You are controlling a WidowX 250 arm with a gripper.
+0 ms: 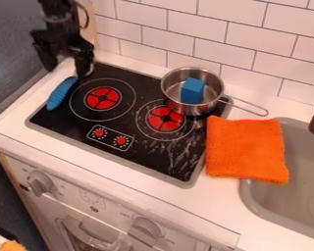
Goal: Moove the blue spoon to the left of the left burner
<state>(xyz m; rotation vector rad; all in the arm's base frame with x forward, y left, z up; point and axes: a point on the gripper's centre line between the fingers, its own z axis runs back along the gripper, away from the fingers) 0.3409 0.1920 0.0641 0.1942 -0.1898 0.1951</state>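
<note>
The gripper [65,60] hangs over the back left corner of the stove, open, with its fingers spread apart. Just below it lies the blue spoon [60,93], its blue handle slanting down toward the front left along the stove's left edge. The spoon's far end is close to the gripper's right finger and partly hidden; whether they touch, I cannot tell. Right of the handle is the left burner [102,98], with a red centre.
A metal pot [175,104] holding a blue cube [193,90] stands at the back of the right burner [165,119], its handle pointing right. An orange cloth [246,149] lies between the stove and the sink [250,200]. A tiled wall [192,29] rises behind.
</note>
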